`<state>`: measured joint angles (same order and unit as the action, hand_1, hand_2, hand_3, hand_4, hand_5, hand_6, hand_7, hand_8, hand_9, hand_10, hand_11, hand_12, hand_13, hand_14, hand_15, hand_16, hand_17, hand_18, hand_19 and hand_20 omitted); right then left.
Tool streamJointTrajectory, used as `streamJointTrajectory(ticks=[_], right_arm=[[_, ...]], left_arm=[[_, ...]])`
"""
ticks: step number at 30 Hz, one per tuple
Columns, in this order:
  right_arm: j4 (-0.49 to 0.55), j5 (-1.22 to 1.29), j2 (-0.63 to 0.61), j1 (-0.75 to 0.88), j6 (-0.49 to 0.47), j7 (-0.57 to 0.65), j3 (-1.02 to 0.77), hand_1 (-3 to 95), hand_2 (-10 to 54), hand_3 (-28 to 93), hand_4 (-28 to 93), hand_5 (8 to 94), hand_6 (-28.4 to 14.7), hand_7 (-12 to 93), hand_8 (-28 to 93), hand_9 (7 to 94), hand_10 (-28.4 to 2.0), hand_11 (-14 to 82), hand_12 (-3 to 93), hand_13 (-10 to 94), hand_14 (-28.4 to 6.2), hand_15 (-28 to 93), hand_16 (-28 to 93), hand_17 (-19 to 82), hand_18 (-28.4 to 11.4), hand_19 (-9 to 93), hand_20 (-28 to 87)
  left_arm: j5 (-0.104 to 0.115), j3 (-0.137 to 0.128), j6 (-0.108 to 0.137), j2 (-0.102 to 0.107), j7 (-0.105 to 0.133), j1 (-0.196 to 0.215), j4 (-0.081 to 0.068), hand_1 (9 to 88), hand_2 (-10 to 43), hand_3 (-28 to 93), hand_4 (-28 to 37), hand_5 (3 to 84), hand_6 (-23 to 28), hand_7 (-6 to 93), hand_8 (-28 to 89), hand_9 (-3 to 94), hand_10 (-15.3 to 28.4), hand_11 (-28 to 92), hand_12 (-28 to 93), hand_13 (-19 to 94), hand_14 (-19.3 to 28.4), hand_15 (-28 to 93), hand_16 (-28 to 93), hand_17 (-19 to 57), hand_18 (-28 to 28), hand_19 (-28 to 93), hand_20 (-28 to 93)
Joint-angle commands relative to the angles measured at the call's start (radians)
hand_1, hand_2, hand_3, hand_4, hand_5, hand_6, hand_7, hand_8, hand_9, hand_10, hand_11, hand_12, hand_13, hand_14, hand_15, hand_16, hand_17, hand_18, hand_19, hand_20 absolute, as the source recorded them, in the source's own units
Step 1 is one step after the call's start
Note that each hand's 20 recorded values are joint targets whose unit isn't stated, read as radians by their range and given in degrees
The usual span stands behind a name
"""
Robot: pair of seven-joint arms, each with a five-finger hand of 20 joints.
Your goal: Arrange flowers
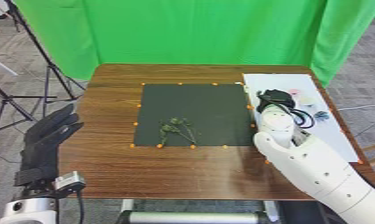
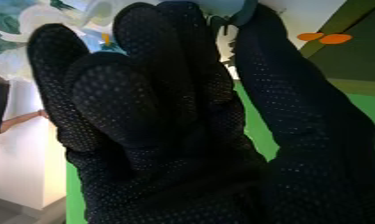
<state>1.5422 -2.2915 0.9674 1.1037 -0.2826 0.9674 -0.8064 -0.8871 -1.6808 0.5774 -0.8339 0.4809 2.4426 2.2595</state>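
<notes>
Head view: your right hand [image 1: 274, 97] is over the white sheet [image 1: 281, 80] on the right side of the brown table [image 1: 112, 112], back of the glove uppermost. Just beside it on the sheet, a pink flower [image 1: 295, 92], a pale flower [image 1: 306, 102] and, nearer you, a blue-grey flower [image 1: 322, 115]. Dark mat [image 1: 192, 100] at mid-table, ringed with orange markers [image 1: 159, 146]; green sprigs [image 1: 171, 128] lie in its near half, a little left of centre, leafy heads close together, stems running towards you. Your left hand [image 1: 43, 147] is at the table's left edge, well apart from the mat, released, fingers loosely extended, nothing in it. Green curtain [image 1: 183, 35] beyond the far edge. Right wrist view: white blooms [image 2: 50, 21] close by the glove, and a smooth blue-grey piece [image 2: 221, 6] right at it; you cannot tell from here whether the right hand is clenched, released or grasping that piece.
</notes>
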Motion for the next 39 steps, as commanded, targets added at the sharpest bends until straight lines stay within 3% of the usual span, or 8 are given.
streamJointTrajectory(ticks=[1, 10, 15, 19, 23, 25, 39], right_arm=[[-0.015, -0.015, 0.008, 0.017, 0.038, -0.017, 0.004, 49.4, -1.7, 71, -28, 77.2, -4.1, 34, 10, 80.8, -14.3, 40.8, 20.9, 81, -6.0, 64, 19, 52, -17.2, 93, -28], [0.006, -0.016, -0.013, 0.010, 0.119, -0.030, 0.016, 50.4, -3.1, 74, -28, 80.0, -3.2, 32, 14, 84.4, -13.1, 39.9, 21.1, 85, -4.5, 63, 20, 52, -17.1, 93, -26], [0.029, -0.026, -0.035, -0.003, 0.165, -0.029, 0.022, 50.7, -3.6, 75, -28, 81.2, -3.4, 31, 15, 85.2, -12.8, 39.7, 21.4, 86, -4.4, 62, 20, 52, -17.0, 93, -25], [0.048, -0.036, -0.050, -0.026, 0.204, -0.032, 0.038, 50.9, -3.9, 75, -28, 82.2, -3.5, 29, 17, 85.8, -12.6, 39.6, 21.6, 87, -4.4, 62, 21, 52, -16.9, 93, -23], [0.068, -0.042, -0.058, -0.040, 0.228, -0.034, 0.044, 51.0, -4.1, 75, -28, 82.5, -3.7, 28, 17, 86.2, -12.4, 39.5, 21.7, 87, -4.2, 62, 21, 52, -16.8, 93, -22], [0.087, -0.047, -0.058, -0.035, 0.234, -0.037, 0.037, 51.1, -4.2, 75, -28, 82.9, -3.7, 28, 17, 86.4, -12.3, 39.4, 21.7, 87, -4.2, 62, 21, 52, -16.8, 93, -22], [0.329, -0.089, -0.043, 0.160, 0.203, -0.084, -0.073, 51.0, -5.1, 77, -28, 84.5, -4.1, 25, 20, 87.8, -12.6, 38.5, 22.2, 88, -4.5, 61, 22, 51, -17.8, 93, -18]], left_arm=[[-0.004, -0.004, -0.005, -0.008, -0.005, 0.008, 0.000, 26.6, 6.2, 84, -17.6, 38.6, 9.4, 16.3, -11, 32.4, 19.1, 37, 6, 23, 26.1, 63, -17, -10.0, 21.2, 58, 2], [0.006, 0.001, 0.006, -0.003, 0.003, 0.015, 0.002, 26.6, 6.3, 84, -17.6, 38.7, 9.5, 16.3, -11, 32.4, 19.1, 37, 6, 23, 26.0, 63, -17, -9.9, 21.2, 58, 2], [0.022, 0.003, 0.016, 0.018, 0.009, 0.022, 0.003, 26.5, 6.3, 84, -17.6, 38.7, 9.5, 16.3, -11, 32.4, 19.1, 37, 6, 23, 26.1, 63, -17, -9.9, 21.2, 58, 2], [0.011, -0.002, 0.011, 0.007, -0.003, 0.025, 0.007, 26.6, 6.3, 84, -17.7, 38.7, 9.5, 16.1, -11, 32.4, 19.1, 37, 6, 23, 26.1, 63, -17, -9.9, 21.2, 58, 2], [0.015, -0.007, 0.014, 0.008, -0.001, 0.033, 0.009, 26.5, 6.3, 84, -17.7, 38.7, 9.5, 16.1, -11, 32.4, 19.1, 37, 6, 23, 26.1, 63, -17, -9.9, 21.2, 58, 2], [0.003, -0.012, 0.008, -0.002, -0.011, 0.035, 0.011, 26.5, 6.3, 84, -17.7, 38.7, 9.5, 16.2, -11, 32.4, 19.1, 37, 6, 23, 26.1, 63, -17, -9.9, 21.2, 58, 2], [-0.023, -0.045, -0.003, -0.022, -0.045, 0.059, 0.029, 26.5, 6.4, 84, -17.7, 38.7, 9.4, 16.3, -11, 32.4, 19.1, 37, 6, 23, 26.1, 63, -17, -9.9, 21.2, 58, 2]])
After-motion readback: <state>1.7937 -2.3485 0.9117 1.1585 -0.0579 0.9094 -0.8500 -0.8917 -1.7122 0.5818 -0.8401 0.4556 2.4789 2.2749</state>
